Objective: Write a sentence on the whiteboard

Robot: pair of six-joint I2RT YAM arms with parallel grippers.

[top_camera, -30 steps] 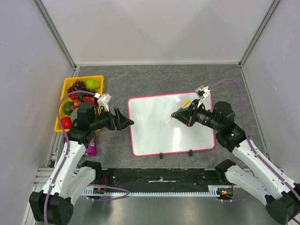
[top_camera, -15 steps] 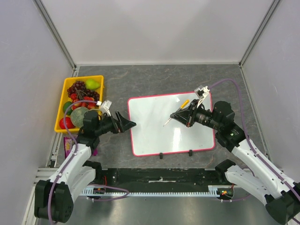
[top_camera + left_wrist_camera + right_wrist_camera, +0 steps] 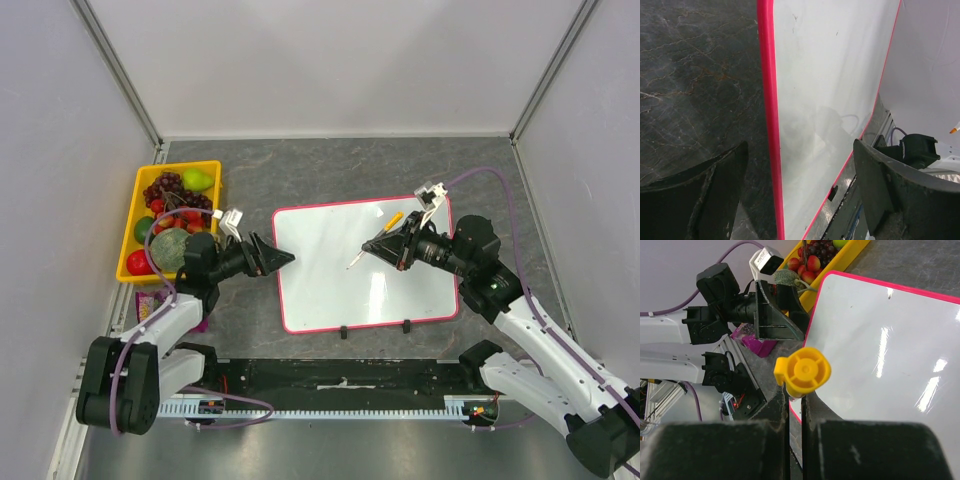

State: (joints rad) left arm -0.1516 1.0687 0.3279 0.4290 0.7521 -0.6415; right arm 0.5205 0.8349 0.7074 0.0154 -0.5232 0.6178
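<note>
The whiteboard (image 3: 340,290) lies flat on the table (image 3: 330,175). At its left edge the left gripper (image 3: 280,254) hovers with jaws spread wide and empty. Over its upper right part, the right gripper (image 3: 378,245) is clamped on a yellow-capped marker (image 3: 802,371).

The whiteboard (image 3: 320,285) is being shown in glossy white, edged by a thin pink-red frame with black feet. The table (image 3: 330,175) is being seen as dark grey, veined with pale marbling. The tray (image 3: 137,200) is being shown in yellow, dark purple grapes (image 3: 168,185) and a green pear (image 3: 198,179) inside. The marker (image 3: 802,371) is being capped in yellow. The left gripper (image 3: 283,257) and right gripper (image 3: 375,247) are being seen in black.
</note>
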